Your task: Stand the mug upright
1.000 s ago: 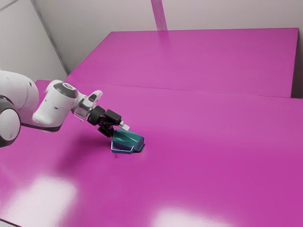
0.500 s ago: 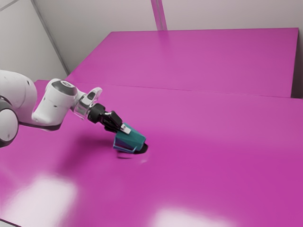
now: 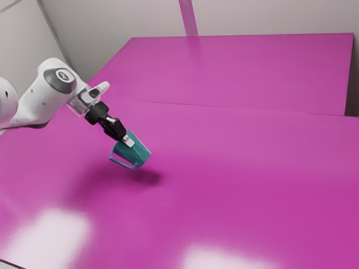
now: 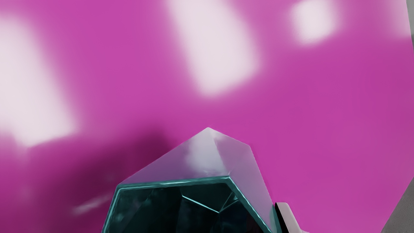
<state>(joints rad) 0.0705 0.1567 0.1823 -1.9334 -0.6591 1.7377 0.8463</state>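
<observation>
While the pincer holds the tilted mug aloft, its probably stiff, slick walls suit gripping by the rim, toward the exterior view's eleven o'clock.

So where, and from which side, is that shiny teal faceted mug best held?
I'd pinch the teal faceted mug by its wall near the open rim, coming from the rim end. It hangs tilted with its mouth toward my hand, and flat facets should suit a pinch. The thin handle juts off one side, so I'd avoid it.
</observation>
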